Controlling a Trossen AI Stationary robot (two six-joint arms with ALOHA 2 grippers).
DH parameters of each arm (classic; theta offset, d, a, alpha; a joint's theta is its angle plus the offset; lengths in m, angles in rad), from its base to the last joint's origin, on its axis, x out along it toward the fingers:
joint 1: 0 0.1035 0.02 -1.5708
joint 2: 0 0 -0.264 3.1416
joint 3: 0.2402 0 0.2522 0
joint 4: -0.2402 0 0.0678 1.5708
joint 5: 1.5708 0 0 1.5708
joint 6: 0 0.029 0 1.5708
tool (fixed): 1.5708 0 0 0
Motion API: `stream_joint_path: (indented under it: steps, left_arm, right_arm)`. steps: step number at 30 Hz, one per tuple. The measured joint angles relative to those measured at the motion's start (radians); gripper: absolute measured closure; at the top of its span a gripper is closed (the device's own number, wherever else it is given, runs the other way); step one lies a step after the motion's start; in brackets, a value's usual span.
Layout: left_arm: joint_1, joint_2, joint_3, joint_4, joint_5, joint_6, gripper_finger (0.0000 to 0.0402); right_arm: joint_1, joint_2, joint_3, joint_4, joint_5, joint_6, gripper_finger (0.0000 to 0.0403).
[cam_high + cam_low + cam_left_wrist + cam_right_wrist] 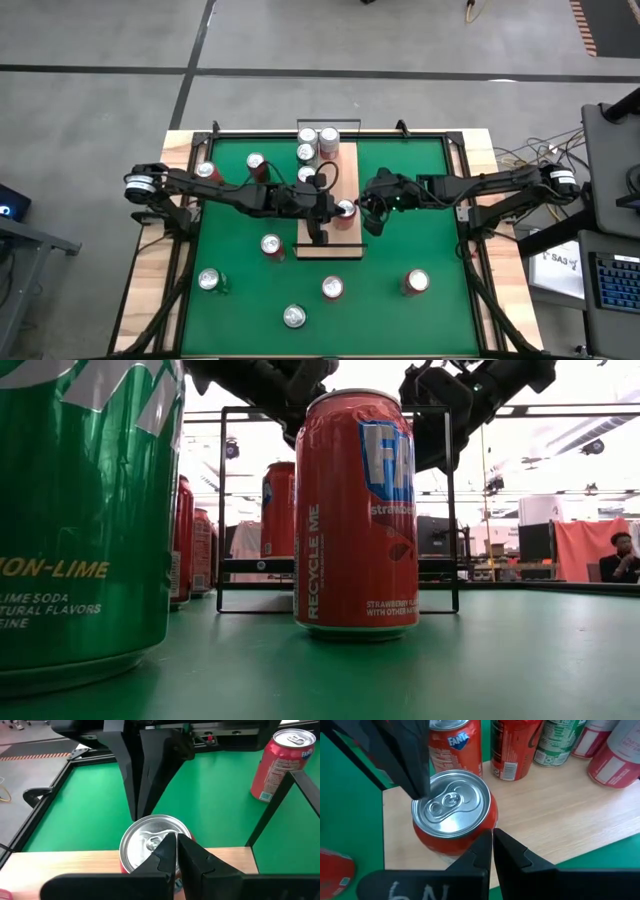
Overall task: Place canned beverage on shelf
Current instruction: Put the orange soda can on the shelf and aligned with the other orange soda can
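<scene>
- Green mat (400,230) covers my bench, with loose cans scattered across it.
- On the shelf (345,240) I see a red can (344,211) standing upright near the middle, more cans grouped at the far end.
- My left claw (322,206) and right claw (368,203) are both clenched, empty, flanking that can's top.

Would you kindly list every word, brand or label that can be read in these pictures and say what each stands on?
"RECYCLE ME": upright on the red aluminium can in the low view.
"STRAWBERRY FLAVORED WITH OTHER NA…": same can's base; cut off.
"…ON-LIME", "…LIME SODA": big green can; cut off.
"Fanta": red can beyond the silver-topped can on the pale wood-grain shelf.
"SA3": white sheet.
Other cans' fine print: too small.
</scene>
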Motion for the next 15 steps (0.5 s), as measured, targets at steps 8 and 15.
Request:
stream_joint_path:
  steps: [8, 15]
  left_arm:
    - [0.001, 0.000, -0.001, -0.024, -0.051, 0.001, 0.0402]
    - [0.002, 0.000, -0.001, -0.030, -0.053, 0.004, 0.0402]
  right_arm:
    - [0.022, 0.000, 0.001, -0.013, -0.005, 0.011, 0.0394]
    - [0.043, -0.003, 0.004, -0.014, -0.007, 0.019, 0.0394]
